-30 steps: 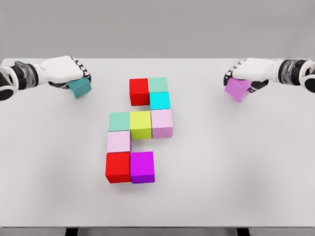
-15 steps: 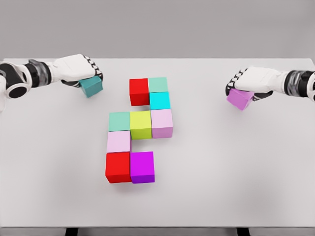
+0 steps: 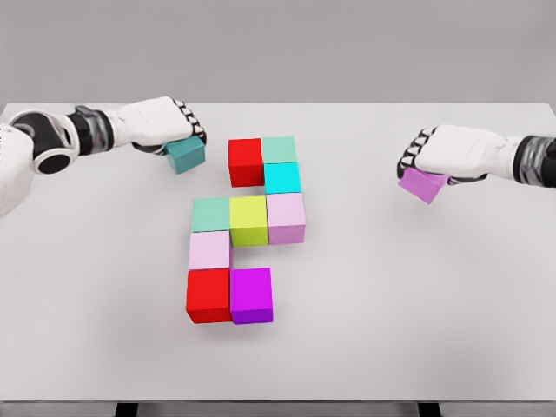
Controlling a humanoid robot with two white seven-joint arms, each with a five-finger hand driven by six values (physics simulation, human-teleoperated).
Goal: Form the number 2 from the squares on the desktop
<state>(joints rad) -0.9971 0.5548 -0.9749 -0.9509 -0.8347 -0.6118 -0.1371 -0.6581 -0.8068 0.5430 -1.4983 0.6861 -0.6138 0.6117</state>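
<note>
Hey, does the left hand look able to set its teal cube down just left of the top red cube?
Probably yes. The left hand holds the teal cube close to the top red cube, and the table between them is bare.

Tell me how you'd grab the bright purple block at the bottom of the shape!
From above, I'd guess. The bright purple block touches the red block on its left, so no finger fits there. Its near, far and right faces look bare, so pinching the near and far faces from the top seems safest. Both hands are busy now: the left hand holds a teal block, the right hand a violet block.
</note>
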